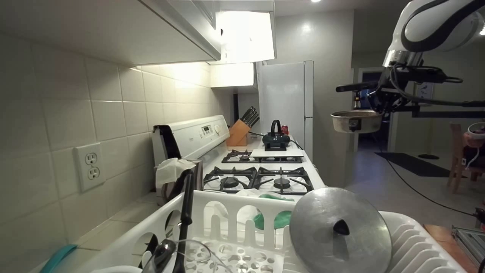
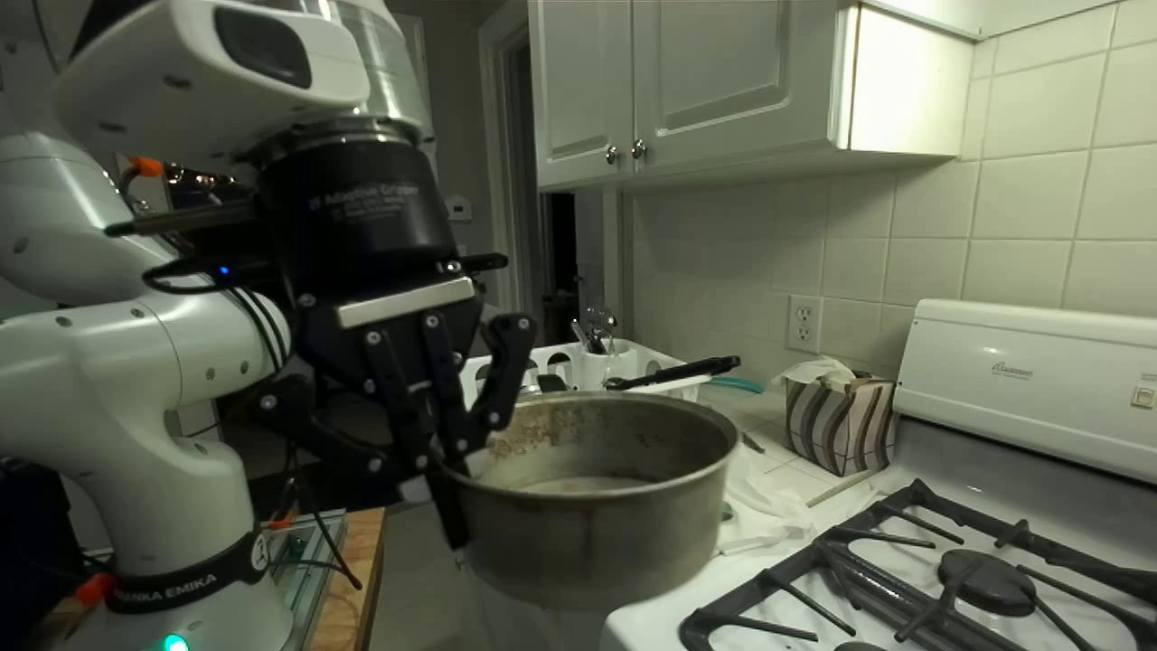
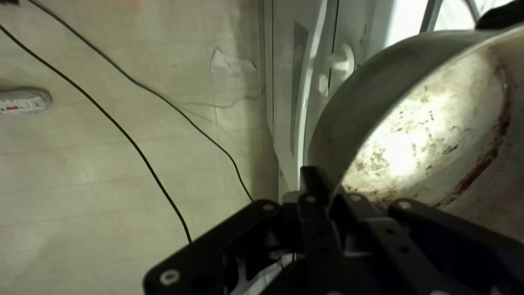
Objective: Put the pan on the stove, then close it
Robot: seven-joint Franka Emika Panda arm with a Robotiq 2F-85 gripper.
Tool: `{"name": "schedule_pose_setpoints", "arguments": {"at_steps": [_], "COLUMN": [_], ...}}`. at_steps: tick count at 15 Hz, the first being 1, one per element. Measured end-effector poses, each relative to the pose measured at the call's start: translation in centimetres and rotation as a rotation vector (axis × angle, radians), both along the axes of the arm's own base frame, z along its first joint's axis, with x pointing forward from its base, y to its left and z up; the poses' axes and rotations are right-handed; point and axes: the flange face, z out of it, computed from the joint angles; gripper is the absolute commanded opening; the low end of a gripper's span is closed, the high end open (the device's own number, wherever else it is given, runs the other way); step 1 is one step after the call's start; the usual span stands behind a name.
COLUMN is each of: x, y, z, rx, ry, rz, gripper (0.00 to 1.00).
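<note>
Pan (image 2: pixel 597 542) up in the air by the front side of the stove (image 1: pixel 191 132), higher than its grates (image 2: pixel 890 592), mouth upward, close to level. Whether any of it overhangs the stove top, cannot tell. Wrist view gives the inside: brown stain around the base of the wall, dark specks on the bottom.

Fingers (image 2: pixel 449 511) narrow, pinching the pan's rim, one outside the wall, one inside. Arm (image 2: pixel 136 380), white, off the stove's front.

Lid (image 1: pixel 322 223) propped on edge in the dish rack (image 1: pixel 231 199), past the near end of the stove in an exterior view; round, dull metal, black knob. Striped box (image 2: pixel 841 425), white tissue at its top, between stove and rack, just beside the stove's back corner.

Flat white board (image 1: pixel 277 152) across part of the stove's far grates. Dark kettle (image 1: pixel 276 140), arched handle, just beyond the board; red can (image 1: pixel 285 129) partly hidden behind it. Wooden knife block (image 1: pixel 237 133) near the far end of the stove's back panel. Fridge (image 1: pixel 282 94) past the stove's far end.

Wrist view: shoe tip (image 3: pixel 24 100) on the floor, well apart from the stove's front.
</note>
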Motion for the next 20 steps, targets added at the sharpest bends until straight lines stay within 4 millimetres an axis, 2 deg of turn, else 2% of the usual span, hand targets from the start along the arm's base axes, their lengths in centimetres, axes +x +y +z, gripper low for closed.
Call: {"name": "schedule_pose_setpoints", "arguments": {"at_steps": [2, 4, 9, 12, 15, 20], "x": [1.4, 3.8, 11.3, 15.3, 18.5, 21.8], "y": [-2.6, -4.2, -5.6, -5.1, -3.8, -2.0], "z": [-0.8, -1.9, -3.8, -4.9, -6.7, -10.6], "rx": [-0.067, -0.102, -0.055, -0.005, 0.041, 0.067], "ry": [-0.042, -0.078, -0.113, -0.088, -0.029, 0.049], "rz": [-0.033, -0.057, -0.068, -0.026, 0.023, 0.077], "gripper": [0.01, 0.01, 0.01, 0.01, 0.01, 0.01]}}
